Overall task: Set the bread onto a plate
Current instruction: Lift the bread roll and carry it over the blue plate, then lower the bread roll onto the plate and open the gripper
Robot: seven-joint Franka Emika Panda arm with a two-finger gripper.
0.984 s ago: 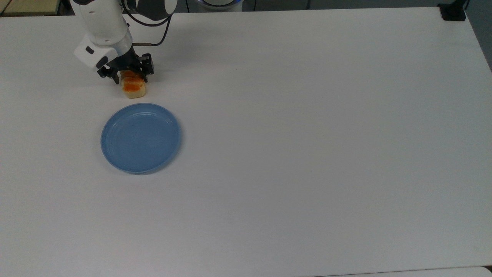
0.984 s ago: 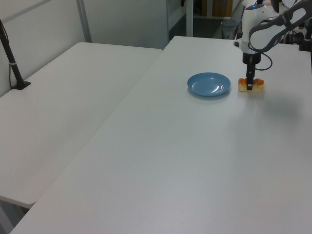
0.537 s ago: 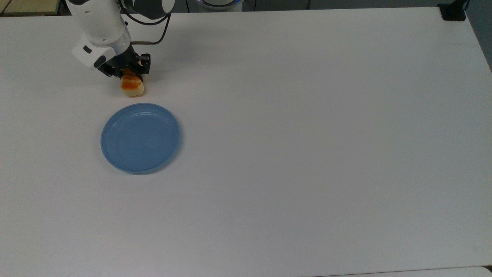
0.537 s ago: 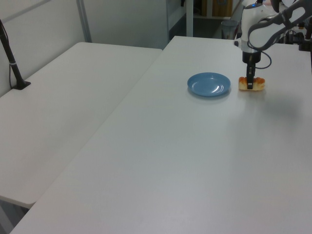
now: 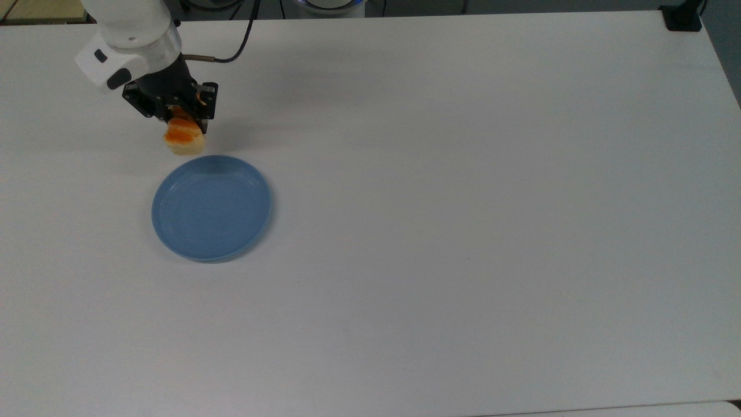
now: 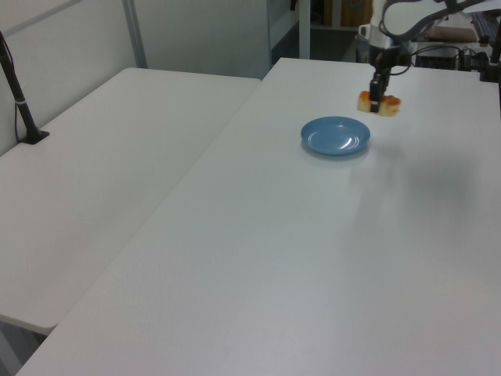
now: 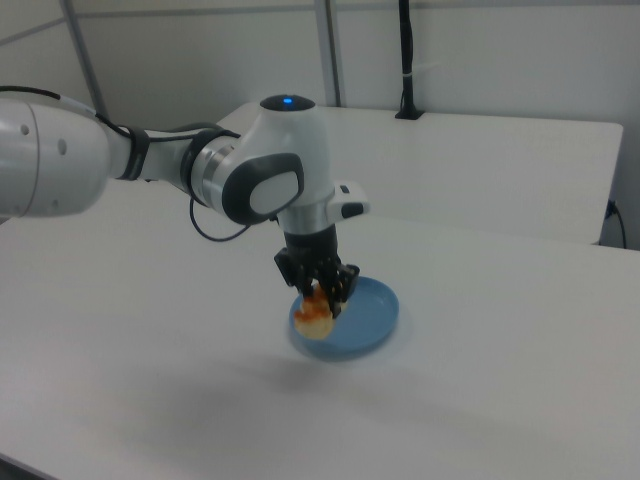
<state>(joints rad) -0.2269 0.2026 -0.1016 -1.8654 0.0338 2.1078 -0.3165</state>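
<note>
One arm, one gripper [image 5: 184, 119], one bread [image 5: 184, 138], one plate [image 5: 211, 207], on a white desk [image 5: 463, 202].

Gripper fingers are clamped on the bread across its width, pointing down. The bread is held off the desk: in the left view [image 6: 378, 103] it hangs clear above the surface, and in the top view its shadow falls on the desk near the plate's far rim, at about 12 o'clock.

Top view: bread sits at roughly 11 o'clock from the plate's centre, just outside the rim as seen there. Orange-brown top faces up, pale sides visible below the fingers.

Left view: gripper [image 6: 376, 95] and bread at about 1 o'clock from the plate [image 6: 336, 135], apart from it.

Right view: bread [image 7: 315, 310] overlaps the near left edge of the plate [image 7: 368, 318] at about 9 o'clock; gripper [image 7: 318, 288] directly above it. Cannot tell from the right view alone whether the bread is over the plate or in front of it.

Plate is blue, lying flat, nothing on it. A second white desk [image 6: 102, 172] stands beside the main one at 9 o'clock in the left view, with a black post [image 6: 17, 98] at its far left edge.
</note>
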